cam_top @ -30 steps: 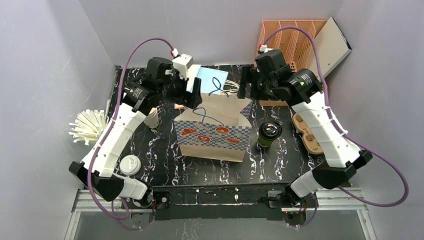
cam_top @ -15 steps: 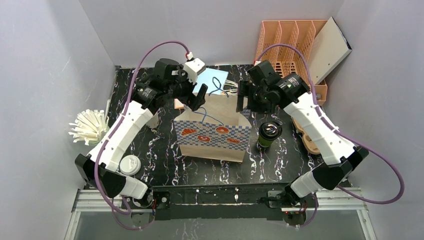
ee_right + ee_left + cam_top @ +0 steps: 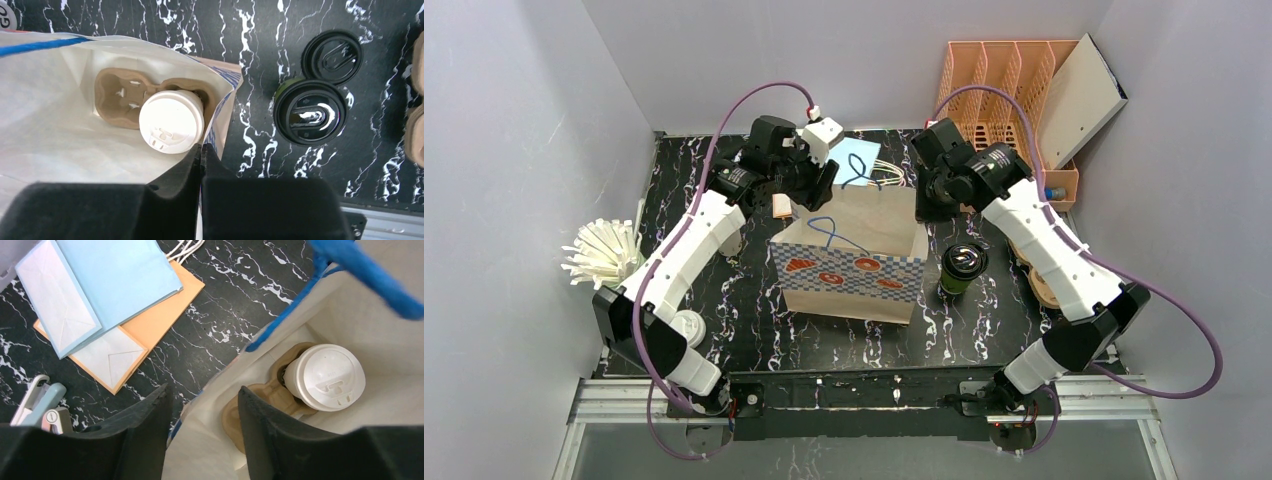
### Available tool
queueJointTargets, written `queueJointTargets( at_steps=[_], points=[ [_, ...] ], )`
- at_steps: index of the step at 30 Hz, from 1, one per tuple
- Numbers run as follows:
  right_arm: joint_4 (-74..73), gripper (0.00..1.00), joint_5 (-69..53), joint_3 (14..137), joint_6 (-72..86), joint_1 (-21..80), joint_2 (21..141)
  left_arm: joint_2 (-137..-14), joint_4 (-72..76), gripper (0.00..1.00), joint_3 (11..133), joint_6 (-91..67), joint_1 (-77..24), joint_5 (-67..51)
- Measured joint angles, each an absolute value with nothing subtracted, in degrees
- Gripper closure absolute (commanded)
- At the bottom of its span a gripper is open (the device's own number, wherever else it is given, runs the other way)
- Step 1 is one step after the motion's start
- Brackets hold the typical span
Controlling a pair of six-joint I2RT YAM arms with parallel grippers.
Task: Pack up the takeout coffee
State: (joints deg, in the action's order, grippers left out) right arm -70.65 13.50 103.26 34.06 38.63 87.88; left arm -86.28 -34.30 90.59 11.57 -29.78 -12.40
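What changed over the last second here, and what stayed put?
Both grippers closed in at the far rim of the paper bag: the right gripper pinched shut on its right edge; the left gripper narrowed around the left edge, jaws not yet together. The bag's mouth spread squarer. The takeout coffee stayed in its carrier inside the bag.

A lidded cup (image 3: 171, 127) sits in a carrier (image 3: 112, 97) inside the bag (image 3: 849, 265). Just right of the bag stands another cup
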Motion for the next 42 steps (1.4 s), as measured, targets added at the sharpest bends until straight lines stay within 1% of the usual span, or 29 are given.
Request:
queueJointTargets(
  at_steps=[5, 6, 10, 13, 22, 25, 27, 28, 29, 30, 31, 32, 33, 34, 36, 37, 40, 42],
  points=[
    [-70.67, 0.99, 15.49, 106.45, 31.83, 38.63, 89.06, -86.19, -35.11, 0.87, 90.59, 9.34, -29.78, -12.49],
    [-70.67, 0.99, 15.77, 107.18, 30.92, 38.63, 89.43, -86.15, -35.57, 0.9, 90.59, 8.82, -29.78, -12.56],
    [-70.13, 0.99, 16.53, 109.73, 26.83, 38.63, 91.66, -85.14, -38.68, 0.96, 90.59, 6.31, -29.78, -13.32],
    [-68.34, 0.99, 16.84, 110.87, 23.86, 38.33, 94.28, -83.92, -41.19, 1.0, 90.59, 4.14, -29.78, -14.46],
    [-58.85, 0.99, 15.97, 110.98, 16.01, 36.4, 98.21, -80.6, -46.81, 1.0, 90.5, -6.52, -29.98, -20.51],
    [-54.98, 0.92, 14.09, 114.13, 12.71, 36.03, 101.12, -79.64, -46.54, 1.0, 89.8, -9.45, -30.35, -22.04],
    [-52.38, 0.85, 12.1, 116.71, 10.96, 35.94, 103.66, -78.94, -46.09, 1.0, 88.51, -11.66, -30.74, -22.96],
    [-51.16, 0.73, 10.94, 118.41, 10.11, 35.94, 105.16, -78.7, -45.67, 0.98, 87.77, -12.78, -31.03, -23.33],
    [-50.11, 0.58, 9.82, 119.92, 9.41, 35.97, 106.56, -78.52, -45.1, 0.87, 87.07, -13.76, -31.38, -23.55],
    [-48.84, 0.52, 8.8, 121.27, 8.62, 35.97, 107.96, -78.43, -44.56, 0.75, 86.41, -14.83, -31.83, -23.73],
    [-48.14, 0.49, 8.03, 122.56, 8.1, 35.97, 109.14, -78.32, -43.72, 0.63, 85.73, -15.84, -32.27, -23.79],
    [-47.59, 0.46, 7.4, 123.92, 7.38, 36.01, 110.24, -78.3, -43.24, 0.47, 85.32, -16.75, -32.6, -23.7],
    [-47.31, 0.4, 7.09, 125.1, 6.83, 36.07, 111.11, -78.22, -42.81, 0.38, 85.06, -17.47, -32.84, -23.38],
    [-46.94, 0.33, 6.98, 125.67, 6.46, 36.12, 111.57, -78.11, -42.57, 0.33, 85.08, -18.0, -33.06, -22.81],
    [-47.07, 0.23, 7.4, 126.3, 6.35, 36.12, 111.68, -77.69, -42.5, 0.27, 85.43, -18.68, -33.28, -20.86],
    [-47.07, 0.2, 7.77, 126.76, 6.35, 36.1, 111.68, -77.45, -42.83, 0.26, 86.08, -18.85, -33.3, -19.25],
    [-47.77, 0.12, 9.63, 128.05, 7.68, 36.07, 111.42, -77.41, -44.34, 0.23, 90.17, -19.25, -33.3, -14.22],
    [-48.84, 0.1, 11.55, 128.11, 9.76, 36.07, 110.61, -77.71, -45.43, 0.21, 94.06, -19.38, -33.28, -10.79]
  ],
)
